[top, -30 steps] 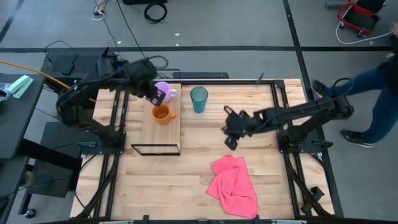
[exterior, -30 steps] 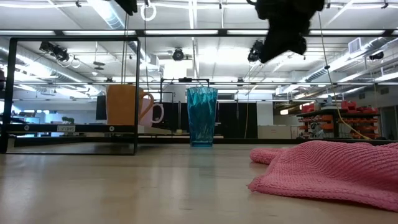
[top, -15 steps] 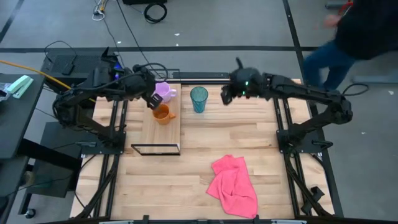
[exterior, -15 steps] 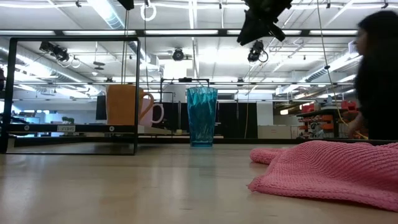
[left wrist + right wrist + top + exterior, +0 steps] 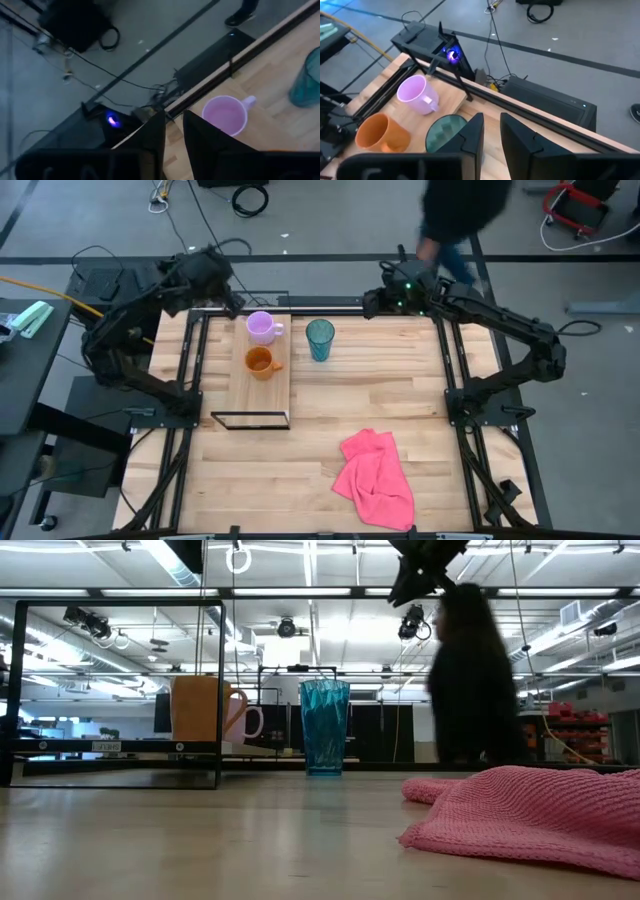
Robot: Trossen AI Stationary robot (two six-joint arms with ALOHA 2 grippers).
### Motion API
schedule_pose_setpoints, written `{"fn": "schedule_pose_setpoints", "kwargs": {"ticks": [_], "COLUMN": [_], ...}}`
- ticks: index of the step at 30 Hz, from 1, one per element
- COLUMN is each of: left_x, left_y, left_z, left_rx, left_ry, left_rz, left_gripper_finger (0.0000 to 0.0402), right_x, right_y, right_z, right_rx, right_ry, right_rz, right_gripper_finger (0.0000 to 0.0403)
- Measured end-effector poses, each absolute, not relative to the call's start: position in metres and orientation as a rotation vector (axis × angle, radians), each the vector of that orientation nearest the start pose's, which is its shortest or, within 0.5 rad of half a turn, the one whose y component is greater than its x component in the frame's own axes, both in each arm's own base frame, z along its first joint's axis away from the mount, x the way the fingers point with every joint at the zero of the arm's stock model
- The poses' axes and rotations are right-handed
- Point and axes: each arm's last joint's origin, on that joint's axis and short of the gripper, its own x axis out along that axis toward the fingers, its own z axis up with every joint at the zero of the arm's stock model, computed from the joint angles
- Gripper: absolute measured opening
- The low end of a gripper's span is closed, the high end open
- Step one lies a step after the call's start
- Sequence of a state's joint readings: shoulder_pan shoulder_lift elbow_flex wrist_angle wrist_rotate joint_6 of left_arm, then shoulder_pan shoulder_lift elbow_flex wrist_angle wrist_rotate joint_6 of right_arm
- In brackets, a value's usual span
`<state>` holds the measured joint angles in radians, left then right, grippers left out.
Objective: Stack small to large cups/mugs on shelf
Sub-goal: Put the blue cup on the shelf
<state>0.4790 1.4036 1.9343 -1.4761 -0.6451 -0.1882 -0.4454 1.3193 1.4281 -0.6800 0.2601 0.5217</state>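
Observation:
The pale purple mug (image 5: 262, 327) and the orange mug (image 5: 259, 361) stand upright, side by side, on the shelf's wood plank (image 5: 266, 392) with its black wire frame (image 5: 120, 690). The teal tumbler (image 5: 320, 339) stands upright on the table to the right of the shelf. My left gripper (image 5: 226, 301) hangs high over the table's far left corner, beyond the purple mug (image 5: 227, 115). Its fingers (image 5: 155, 135) stand slightly apart on nothing. My right gripper (image 5: 370, 302) hangs high over the far edge, to the right of the tumbler (image 5: 445, 132), fingers (image 5: 472, 135) slightly apart and empty.
A pink cloth (image 5: 375, 478) lies crumpled near the table's front edge, right of the middle. A person (image 5: 465, 215) walks on the floor behind the far edge and shows dark in the low view (image 5: 475, 680). Black rails (image 5: 445, 350) run along the table's sides.
My right gripper has risen from over the table's middle and swung to the far edge, right of the tumbler. My left gripper has drawn back from above the purple mug toward the far left corner. The mugs and tumbler have stayed put. The person has walked leftward behind the table.

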Motion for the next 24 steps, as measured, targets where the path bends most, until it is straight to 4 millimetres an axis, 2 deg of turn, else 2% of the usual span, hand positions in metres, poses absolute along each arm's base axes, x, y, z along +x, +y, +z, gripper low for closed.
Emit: {"fn": "schedule_pose_setpoints", "kwargs": {"ticks": [5,9,13,17,24], "left_x": [0.174,0.165,0.155,0.154,0.153], "left_y": [0.133,0.146,0.156,0.171,0.185], "left_z": [0.468,0.469,0.467,0.450,0.409], "left_rx": [-0.108,-0.137,-0.176,-0.279,-0.387], "left_ry": [0.872,0.861,0.880,0.886,1.003], "left_rz": [0.997,1.040,1.057,0.972,0.966], "left_gripper_finger": [0.0061,0.0052,0.0046,0.0041,0.0031], "right_x": [0.243,0.252,0.269,0.282,0.300], "right_y": [-0.131,-0.142,-0.157,-0.175,-0.200], "right_z": [0.390,0.383,0.367,0.358,0.383], "right_rx": [0.558,0.594,0.636,0.636,0.601], "right_ry": [0.391,0.405,0.438,0.482,0.505], "right_rz": [-0.842,-0.788,-0.724,-0.688,-0.636], "right_gripper_finger": [0.0071,0.0071,0.0071,0.0071,0.0071]}}
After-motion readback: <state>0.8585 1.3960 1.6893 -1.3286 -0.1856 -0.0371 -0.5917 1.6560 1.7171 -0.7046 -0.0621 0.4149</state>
